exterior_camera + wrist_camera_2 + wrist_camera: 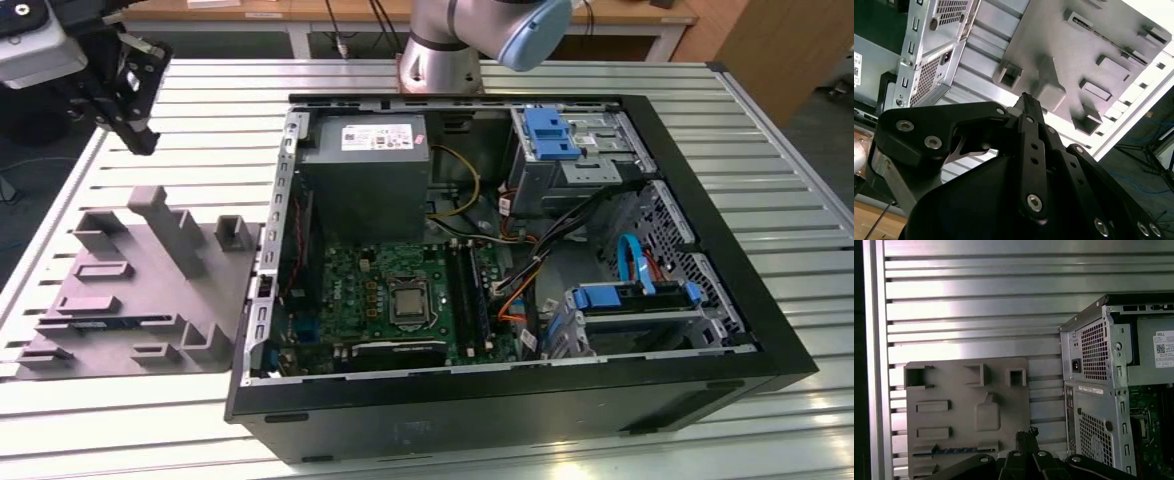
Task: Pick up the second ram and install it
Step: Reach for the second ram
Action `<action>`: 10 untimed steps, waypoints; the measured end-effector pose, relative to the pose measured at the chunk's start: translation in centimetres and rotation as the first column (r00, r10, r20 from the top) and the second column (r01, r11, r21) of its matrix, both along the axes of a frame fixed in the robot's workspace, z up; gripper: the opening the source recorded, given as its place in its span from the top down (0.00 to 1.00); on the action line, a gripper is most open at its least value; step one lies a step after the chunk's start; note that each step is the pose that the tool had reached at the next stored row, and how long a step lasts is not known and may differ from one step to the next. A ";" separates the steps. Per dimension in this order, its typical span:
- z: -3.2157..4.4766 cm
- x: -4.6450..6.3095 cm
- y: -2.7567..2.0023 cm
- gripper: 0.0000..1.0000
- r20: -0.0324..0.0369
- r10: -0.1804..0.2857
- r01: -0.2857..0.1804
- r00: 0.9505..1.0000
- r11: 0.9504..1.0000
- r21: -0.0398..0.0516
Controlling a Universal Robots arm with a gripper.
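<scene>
Up over the table (200,85), at the exterior view's left, the gripper (140,140) hangs w/ fingers (1027,107) pressed together, holding nothing. The second ram (946,451) lies in a slot of the gray tray (127,285), nr its tall posts (174,225). A computer case (534,405) sits just beside.

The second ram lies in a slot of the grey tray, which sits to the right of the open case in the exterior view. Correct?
No: the grey tray sits on the exterior view's left of the open case. The second ram does lie in a slot of it, as the first wrist view shows.
</scene>
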State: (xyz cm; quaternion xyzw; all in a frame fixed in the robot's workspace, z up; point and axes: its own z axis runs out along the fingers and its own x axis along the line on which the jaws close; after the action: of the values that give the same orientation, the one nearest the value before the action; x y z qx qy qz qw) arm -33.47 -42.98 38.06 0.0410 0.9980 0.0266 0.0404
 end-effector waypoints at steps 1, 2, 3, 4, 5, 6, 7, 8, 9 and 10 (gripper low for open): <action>0.00 -0.2 -0.18 0.89 0.000 0.000 0.000 1.000 1.000 0.000; -0.02 -0.3 -0.37 0.89 0.001 0.000 0.000 1.000 1.000 0.000; -0.03 -0.5 -0.55 0.89 0.001 0.000 0.000 1.000 1.000 0.000; -0.06 -0.6 -0.75 0.89 0.001 0.000 0.000 1.000 1.000 0.000; -0.08 -0.7 -0.94 0.89 0.001 0.000 0.000 1.000 1.000 0.001; -0.10 -0.9 -1.11 0.89 0.001 0.000 0.000 1.000 1.000 0.001; -0.11 -1.0 -1.30 0.89 0.001 0.000 0.000 1.000 1.000 0.001; -0.12 -1.2 -1.48 0.89 0.002 0.000 0.000 1.000 1.000 0.001; -0.12 -1.4 -1.66 0.89 0.002 0.000 0.000 1.000 1.000 0.001; -0.13 -1.5 -1.85 0.89 0.002 0.000 0.000 1.000 1.000 0.001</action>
State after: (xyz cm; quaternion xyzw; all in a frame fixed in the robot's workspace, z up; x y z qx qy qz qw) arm -34.96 -44.83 37.93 0.0410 0.9979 0.0270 0.0414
